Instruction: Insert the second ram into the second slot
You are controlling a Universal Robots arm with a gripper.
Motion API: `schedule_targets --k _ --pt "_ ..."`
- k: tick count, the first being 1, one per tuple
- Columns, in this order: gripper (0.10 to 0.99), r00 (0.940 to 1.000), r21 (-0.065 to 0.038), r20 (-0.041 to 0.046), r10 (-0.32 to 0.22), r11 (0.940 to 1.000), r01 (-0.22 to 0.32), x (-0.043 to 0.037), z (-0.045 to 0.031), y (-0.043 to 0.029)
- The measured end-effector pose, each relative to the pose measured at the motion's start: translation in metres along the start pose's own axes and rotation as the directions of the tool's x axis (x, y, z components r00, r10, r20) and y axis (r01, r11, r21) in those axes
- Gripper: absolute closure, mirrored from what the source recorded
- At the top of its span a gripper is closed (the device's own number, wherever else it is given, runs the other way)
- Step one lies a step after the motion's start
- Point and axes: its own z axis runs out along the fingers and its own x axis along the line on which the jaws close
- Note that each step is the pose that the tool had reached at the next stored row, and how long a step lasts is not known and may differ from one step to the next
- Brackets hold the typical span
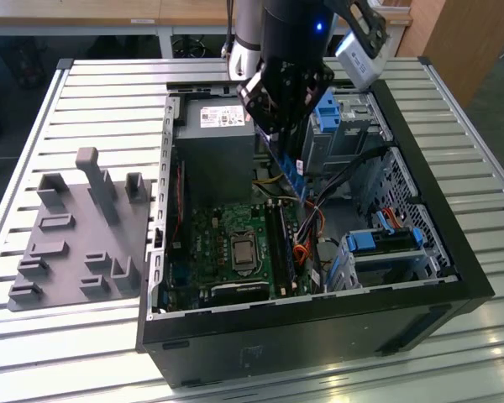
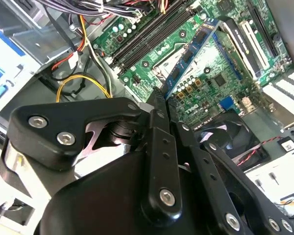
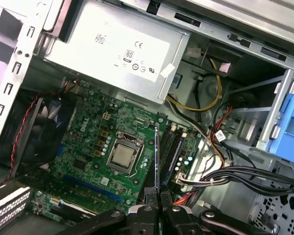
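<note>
One second ram [image 2: 192, 51], clamped between closed fingers [image 3: 143, 218], gripped end hidden, free end over motherboard [image 3: 88, 142]

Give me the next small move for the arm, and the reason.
Probably ease the ram down toward the slots, keeping it in line with them. The gripper is shut on the ram, and in the exterior view it hangs above the board, not yet seated.

second ram [image 2: 192, 53] above motherboard [image 1: 203, 239] inside case [image 1: 302, 336]
</note>
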Motion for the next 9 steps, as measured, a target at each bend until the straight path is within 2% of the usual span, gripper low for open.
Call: schedule_targets --k 9 --pt "0.949 0.9959 0.000 -0.0006 0.091 0.9959 -0.091 0.0000 0.0001 0.0000"
